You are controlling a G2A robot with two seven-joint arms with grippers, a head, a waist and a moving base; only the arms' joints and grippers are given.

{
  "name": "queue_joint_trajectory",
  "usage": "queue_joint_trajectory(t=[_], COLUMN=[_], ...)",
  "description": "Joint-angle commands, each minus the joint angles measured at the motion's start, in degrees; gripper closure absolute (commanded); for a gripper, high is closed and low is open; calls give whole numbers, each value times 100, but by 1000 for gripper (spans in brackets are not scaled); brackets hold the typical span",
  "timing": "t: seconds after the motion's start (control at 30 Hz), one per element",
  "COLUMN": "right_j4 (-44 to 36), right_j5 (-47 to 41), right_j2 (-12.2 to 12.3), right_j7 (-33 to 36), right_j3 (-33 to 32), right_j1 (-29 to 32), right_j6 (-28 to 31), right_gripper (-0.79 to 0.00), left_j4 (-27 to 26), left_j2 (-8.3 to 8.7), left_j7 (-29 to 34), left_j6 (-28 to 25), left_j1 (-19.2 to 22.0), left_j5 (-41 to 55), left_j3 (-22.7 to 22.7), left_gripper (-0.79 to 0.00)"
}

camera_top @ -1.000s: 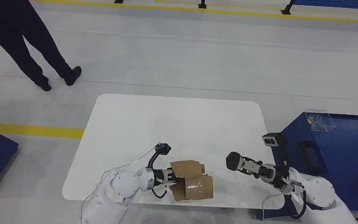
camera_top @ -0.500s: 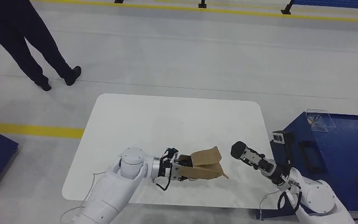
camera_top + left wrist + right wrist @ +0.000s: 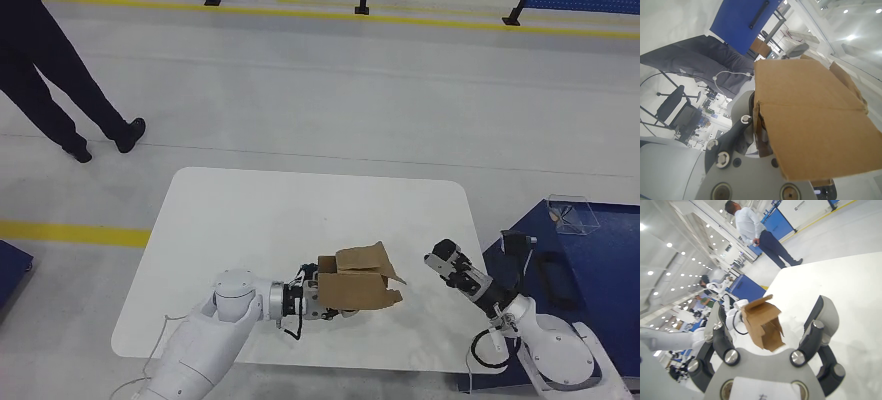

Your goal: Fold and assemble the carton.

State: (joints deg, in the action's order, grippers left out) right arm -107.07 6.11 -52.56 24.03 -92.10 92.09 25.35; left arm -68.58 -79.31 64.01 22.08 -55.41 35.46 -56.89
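Observation:
A brown carton [image 3: 362,283] with loose flaps is held over the near part of the white table [image 3: 250,220]. My left gripper [image 3: 318,296] is shut on the carton's left edge; in the left wrist view the carton [image 3: 810,117] lies across the gripper [image 3: 757,132] and hides one finger. My right gripper [image 3: 446,258] stands open to the right of the carton, a short gap away and not touching. In the right wrist view the carton [image 3: 762,325] shows its open end between the spread fingers of that gripper [image 3: 770,306], farther off.
A blue cabinet [image 3: 590,260] stands just past the table's right edge, close to the right arm. The far half of the table is bare white surface. The table's near edge runs just below the carton.
The left arm has lifted the carton, turned it and carried it to the right and farther from the near edge. The right gripper has moved slightly to the right and farther from the near edge.

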Motion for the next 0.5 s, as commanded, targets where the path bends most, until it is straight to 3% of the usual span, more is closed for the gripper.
queue_joint_trajectory(t=[0.0,0.23,0.47], right_j4=[50,378,586], right_j5=[405,1211,1759], right_j2=[-18,-82,-156], right_j7=[-167,-160,96], right_j3=[85,619,1260], right_j1=[12,-244,-585], right_j6=[-148,-625,-742], right_gripper=[-785,-785,-785], left_j4=[-70,-411,-697], left_j2=[11,83,151], left_j7=[-45,-57,-254], left_j6=[-232,-667,-918], left_j1=[-48,-272,-463], left_j5=[-2,74,-237], left_j3=[-29,-216,-239], left_gripper=[0,0,0])
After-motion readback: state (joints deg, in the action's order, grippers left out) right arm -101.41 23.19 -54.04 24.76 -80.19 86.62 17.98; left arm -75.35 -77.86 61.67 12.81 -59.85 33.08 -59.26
